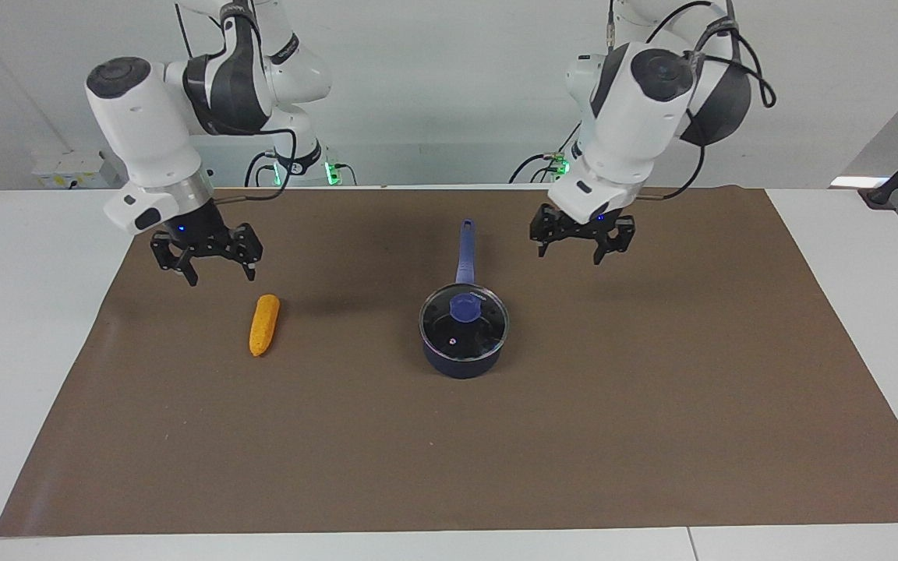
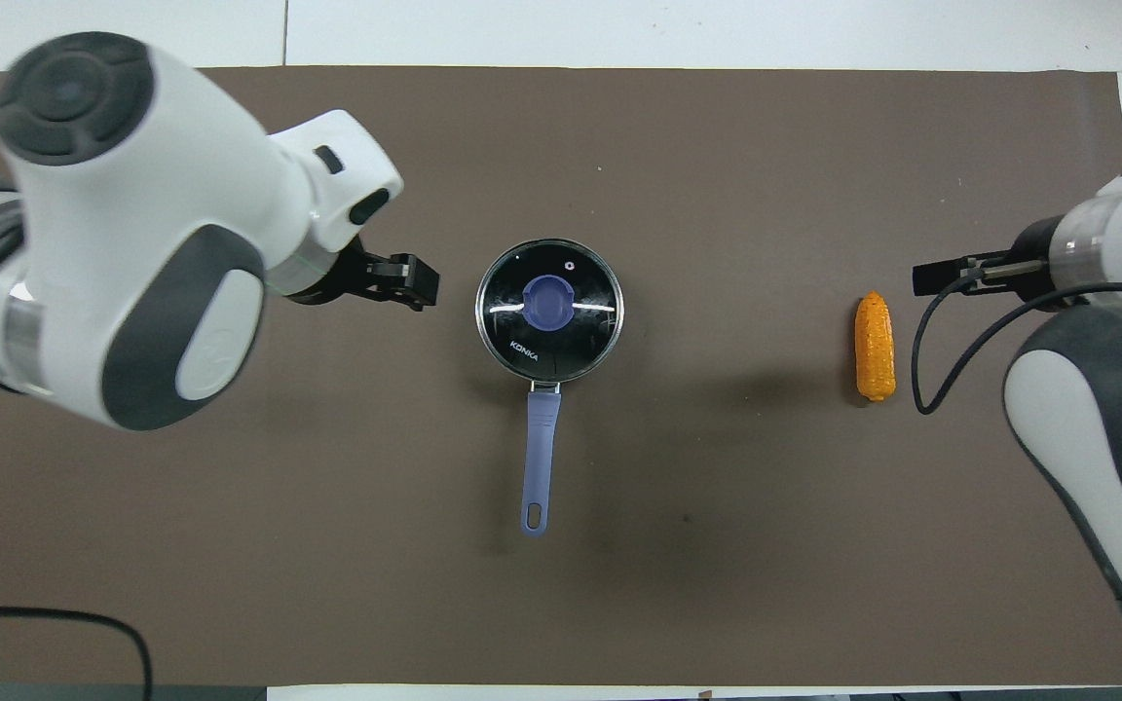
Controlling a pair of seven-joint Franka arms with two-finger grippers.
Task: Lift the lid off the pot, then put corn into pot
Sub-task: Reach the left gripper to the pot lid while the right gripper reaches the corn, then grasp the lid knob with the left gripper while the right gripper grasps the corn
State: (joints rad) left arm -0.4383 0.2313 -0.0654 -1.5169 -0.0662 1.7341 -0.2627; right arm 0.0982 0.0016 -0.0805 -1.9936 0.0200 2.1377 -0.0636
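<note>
Fingers spread on both grippers (image 1: 581, 245) (image 1: 207, 261) — lid (image 1: 464, 313) on pot (image 1: 461, 360).

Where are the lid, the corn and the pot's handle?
lid (image 2: 549, 303): overhead view, on its blue-purple knob.
corn (image 1: 264, 324): facing view, middle of the cob.
pot's handle (image 2: 540, 458): overhead view, midway along the handle.

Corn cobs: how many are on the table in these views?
1. The small orange-yellow bumpy corn cob lies on the brown mat toward the right arm's end of the table, apart from the lidded dark navy saucepan. Nothing visible suggests another is hidden.
</note>
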